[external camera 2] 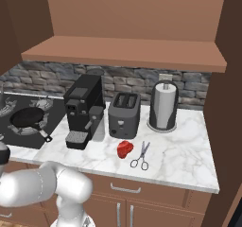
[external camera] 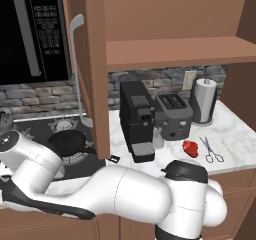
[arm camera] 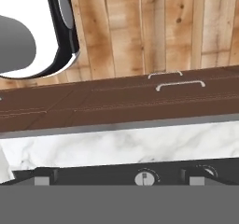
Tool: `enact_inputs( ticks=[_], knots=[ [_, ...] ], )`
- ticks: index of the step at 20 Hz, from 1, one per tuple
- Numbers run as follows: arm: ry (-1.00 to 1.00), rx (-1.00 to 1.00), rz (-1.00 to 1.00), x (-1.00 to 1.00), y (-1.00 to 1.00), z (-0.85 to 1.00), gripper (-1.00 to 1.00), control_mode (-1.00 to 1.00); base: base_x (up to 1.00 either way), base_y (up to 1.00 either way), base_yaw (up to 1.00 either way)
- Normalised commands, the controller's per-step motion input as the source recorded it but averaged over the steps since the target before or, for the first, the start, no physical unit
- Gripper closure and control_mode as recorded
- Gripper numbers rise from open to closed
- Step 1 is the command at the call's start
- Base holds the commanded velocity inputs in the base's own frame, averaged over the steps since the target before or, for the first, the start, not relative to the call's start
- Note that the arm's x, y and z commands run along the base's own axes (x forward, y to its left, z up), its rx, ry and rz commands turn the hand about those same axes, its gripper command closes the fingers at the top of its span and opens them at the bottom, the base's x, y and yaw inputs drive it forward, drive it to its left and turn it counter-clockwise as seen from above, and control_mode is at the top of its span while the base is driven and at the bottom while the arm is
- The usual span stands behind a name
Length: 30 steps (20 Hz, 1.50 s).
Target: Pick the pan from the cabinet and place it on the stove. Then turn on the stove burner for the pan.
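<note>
The black pan (external camera: 67, 143) (external camera 2: 27, 118) sits on a pronged grate on the stove (external camera: 35, 130) (external camera 2: 12, 132), its short handle pointing toward the counter's front; the stove burner beneath it is covered. The cabinet (external camera: 170, 51) (external camera 2: 123, 51) stands open above, its door (external camera: 95, 69) swung out and its wooden shelf bare. My arm reaches low to the left, in front of the stove. In the hand view my gripper (arm camera: 119, 178) is open, its fingertips (arm camera: 42, 176) wide apart. It faces the stove's front edge, where a silver knob (arm camera: 146, 178) lies between the tips.
A black microwave (external camera: 30, 29) hangs left of the open door. On the marble counter (external camera 2: 179, 150) stand a coffee machine (external camera 2: 82, 110), a toaster (external camera 2: 124, 113) and a paper towel roll (external camera 2: 164, 105); a red object (external camera 2: 125, 148) and scissors (external camera 2: 141, 156) lie in front. A second knob (arm camera: 205, 172) is beside the first.
</note>
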Motion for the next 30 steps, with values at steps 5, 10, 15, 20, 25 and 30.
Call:
enact_inputs(
  ticks=[5, 10, 15, 20, 25, 30],
  knots=[
    [0.03, 0.0, 0.05, 0.14, 0.0, -0.02, -1.0, -1.0, 0.0, 0.0, 0.0],
    [0.01, 0.0, 0.04, 0.16, 0.0, -0.04, -1.0, -1.0, 0.0, 0.0, 0.0],
    [0.0, -0.02, 0.02, 0.1, 0.0, -0.17, -1.0, -1.0, 0.0, 0.0, 0.0],
    [0.0, -0.02, 0.0, 0.09, 0.0, -0.16, -1.0, -1.0, 0.0, 0.0, 0.0],
    [0.0, 0.0, 0.0, 0.16, 0.0, -0.03, -1.0, -1.0, 0.0, 0.0, 0.0],
    [0.02, 0.0, 0.0, 0.16, 0.0, -0.01, -1.0, -1.0, 0.0, 0.0, 0.0]
  ],
)
